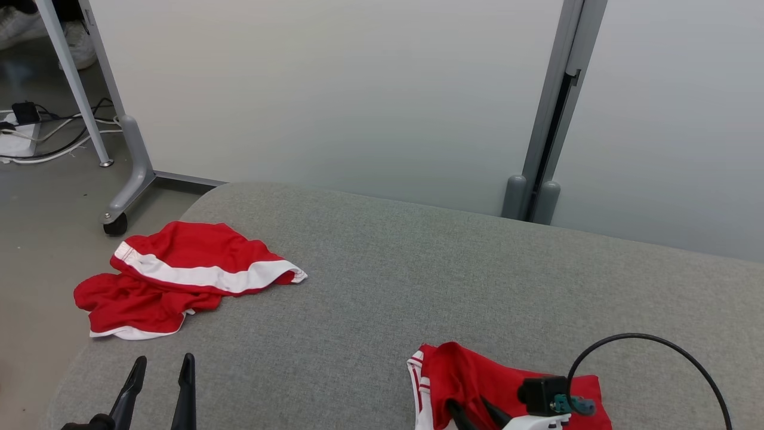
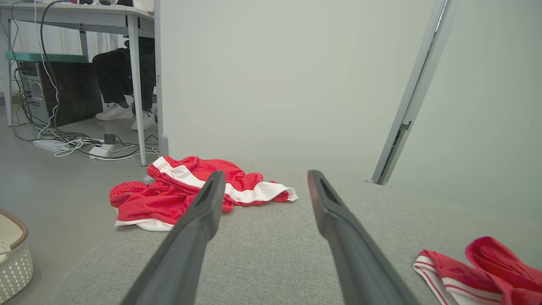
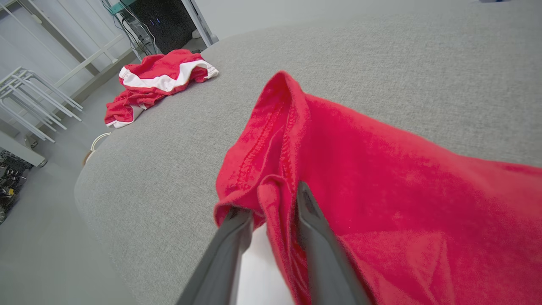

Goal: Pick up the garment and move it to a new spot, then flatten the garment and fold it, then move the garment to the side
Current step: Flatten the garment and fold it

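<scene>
The right gripper (image 3: pixel 271 198) stands narrowly parted around a fold of the red garment (image 3: pixel 381 190); whether it pinches, I cannot tell. The garment lies partly folded near right on the grey cushion (image 1: pixel 418 251); flattening looks done, folding under way and moving aside undone.

The left gripper (image 1: pixel 165 358) has two long, tapering, matte dark-grey fingers (image 2: pixel 203 212), with a shallow recess near each tip. At the near right, the right gripper (image 1: pixel 467 402) carries a white shell (image 1: pixel 531 423), a black box (image 1: pixel 540 393), a teal plug (image 1: pixel 561 404) and a looping black cable (image 1: pixel 656 341).
</scene>
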Tool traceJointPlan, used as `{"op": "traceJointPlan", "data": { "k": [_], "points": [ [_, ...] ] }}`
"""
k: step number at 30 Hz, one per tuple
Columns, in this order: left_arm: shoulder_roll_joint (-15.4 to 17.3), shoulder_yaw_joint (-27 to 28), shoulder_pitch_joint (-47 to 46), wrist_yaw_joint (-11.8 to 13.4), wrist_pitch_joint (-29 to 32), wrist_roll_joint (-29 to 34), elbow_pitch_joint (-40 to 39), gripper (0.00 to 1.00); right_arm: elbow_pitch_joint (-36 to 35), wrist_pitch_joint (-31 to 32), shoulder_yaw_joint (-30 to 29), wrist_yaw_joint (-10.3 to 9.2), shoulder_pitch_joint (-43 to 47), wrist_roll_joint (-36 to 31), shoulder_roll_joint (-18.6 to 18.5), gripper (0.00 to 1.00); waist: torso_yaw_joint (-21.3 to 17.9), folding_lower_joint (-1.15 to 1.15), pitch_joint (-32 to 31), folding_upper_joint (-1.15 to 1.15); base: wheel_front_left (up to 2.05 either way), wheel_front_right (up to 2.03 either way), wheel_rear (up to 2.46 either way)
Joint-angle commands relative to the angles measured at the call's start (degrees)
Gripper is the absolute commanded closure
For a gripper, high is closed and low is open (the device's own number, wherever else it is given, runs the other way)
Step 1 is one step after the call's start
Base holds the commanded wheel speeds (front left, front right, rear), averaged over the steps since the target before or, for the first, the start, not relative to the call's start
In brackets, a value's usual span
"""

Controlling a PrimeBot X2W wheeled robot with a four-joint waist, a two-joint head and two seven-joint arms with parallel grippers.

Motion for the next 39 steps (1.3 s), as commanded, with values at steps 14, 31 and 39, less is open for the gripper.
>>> {"op": "traceJointPlan", "data": {
  "k": [14,31,39],
  "points": [
    [0.4,0.4,0.7,1.0,-0.8,-0.9,0.0,0.0,-10.6,-5.2,2.4,0.01,-3.0,7.1,-5.6,0.0,-1.9,0.0,-0.8,0.0,0.0,0.0,0.0],
    [0.4,0.7,2.2,2.0,-1.6,-0.7,-2.4,0.0,-16.5,-6.8,-20.8,0.01,4.3,-3.1,-18.7,0.0,-5.5,0.0,-1.4,0.0,0.0,0.0,0.0],
    [0.1,0.6,2.5,2.5,-1.8,-0.8,-3.4,0.0,-17.4,-6.9,-28.4,0.01,8.7,-11.2,-14.7,0.0,-6.0,0.0,-1.1,0.0,0.0,0.0,0.0]
  ]
}}
